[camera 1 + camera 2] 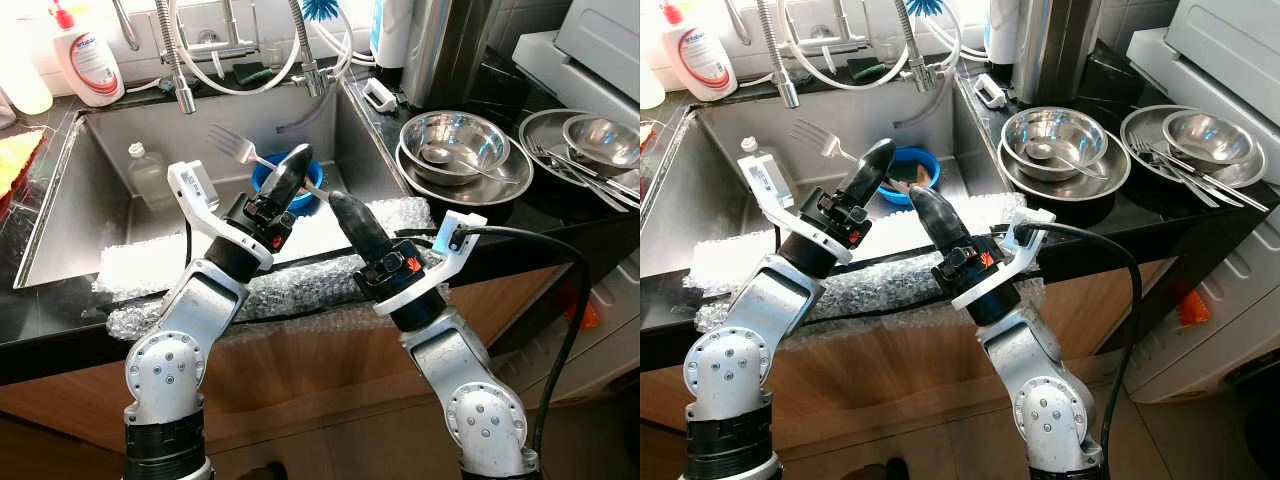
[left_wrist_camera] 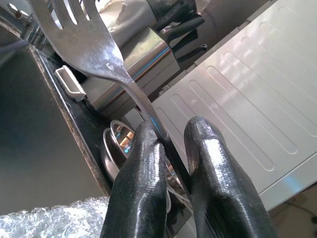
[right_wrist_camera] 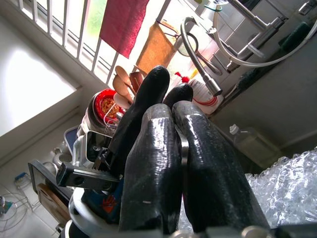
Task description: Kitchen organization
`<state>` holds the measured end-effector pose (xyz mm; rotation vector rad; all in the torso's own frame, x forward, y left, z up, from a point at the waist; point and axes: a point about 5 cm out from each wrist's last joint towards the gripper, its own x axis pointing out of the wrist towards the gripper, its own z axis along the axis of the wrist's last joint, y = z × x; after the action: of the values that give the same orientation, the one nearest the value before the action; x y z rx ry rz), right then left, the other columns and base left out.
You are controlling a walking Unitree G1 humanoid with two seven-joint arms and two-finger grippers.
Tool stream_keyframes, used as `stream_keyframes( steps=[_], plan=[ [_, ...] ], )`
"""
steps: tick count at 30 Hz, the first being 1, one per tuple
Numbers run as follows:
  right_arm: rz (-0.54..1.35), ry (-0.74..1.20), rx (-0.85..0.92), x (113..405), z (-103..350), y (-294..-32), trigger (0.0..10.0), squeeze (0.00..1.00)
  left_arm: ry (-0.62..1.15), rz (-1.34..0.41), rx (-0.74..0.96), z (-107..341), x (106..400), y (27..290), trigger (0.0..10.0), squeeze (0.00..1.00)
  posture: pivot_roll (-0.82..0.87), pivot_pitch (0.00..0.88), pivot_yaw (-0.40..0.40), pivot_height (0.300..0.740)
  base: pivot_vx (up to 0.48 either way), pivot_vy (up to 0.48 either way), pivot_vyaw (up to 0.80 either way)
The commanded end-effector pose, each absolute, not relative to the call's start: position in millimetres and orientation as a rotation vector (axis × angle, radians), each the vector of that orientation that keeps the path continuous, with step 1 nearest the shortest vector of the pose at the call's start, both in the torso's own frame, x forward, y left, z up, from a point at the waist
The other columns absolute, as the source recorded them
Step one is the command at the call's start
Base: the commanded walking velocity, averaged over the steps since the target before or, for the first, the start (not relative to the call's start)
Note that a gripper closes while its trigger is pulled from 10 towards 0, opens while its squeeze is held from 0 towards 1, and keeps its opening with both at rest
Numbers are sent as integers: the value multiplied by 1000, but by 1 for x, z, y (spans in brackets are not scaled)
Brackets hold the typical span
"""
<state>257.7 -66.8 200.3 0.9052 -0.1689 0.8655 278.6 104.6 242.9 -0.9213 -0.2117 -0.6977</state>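
Left gripper [image 1: 290, 172] clamped on silver metal fork [image 1: 233, 146] handle, tines up over steel sink [image 1: 110, 150]. Right gripper [image 1: 345, 212] fingers pressed together, gripping fork handle's other end, above bubble wrap sheet [image 1: 190, 265].

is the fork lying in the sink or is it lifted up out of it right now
Lifted. The left end effector is shut on the fork by its handle, tines raised in the air above the sink basin, the handle's other end in the right gripper.

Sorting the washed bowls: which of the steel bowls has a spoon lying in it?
The steel bowl nearest the sink, stacked on a wider one, holds a spoon. The far-right bowl looks empty.
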Motion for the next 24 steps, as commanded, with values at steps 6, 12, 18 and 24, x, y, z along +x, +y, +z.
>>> stream_keyframes(
  steps=[6, 12, 18, 24],
  plan=[
    [814, -200, 948, 262, 203, -69, 10000, 0, -238, -648, -928, 247, 280, 114, 0, 0, -40, 124, 48, 740, 0, 0, 0],
    [802, -215, 967, 264, 205, -71, 10000, 1000, -254, -624, -996, 249, 283, 120, 0, 0, -41, 124, 49, 740, 0, 0, 0],
    [797, -211, 966, 264, 204, -71, 10000, 1000, -263, -615, -1040, 252, 283, 122, 0, 0, -41, 125, 49, 740, 0, 0, 0],
    [795, -208, 966, 265, 204, -71, 10000, 1000, -312, -572, -1070, 262, 287, 132, 0, 0, -40, 126, 49, 740, 0, 0, 0]
  ],
)
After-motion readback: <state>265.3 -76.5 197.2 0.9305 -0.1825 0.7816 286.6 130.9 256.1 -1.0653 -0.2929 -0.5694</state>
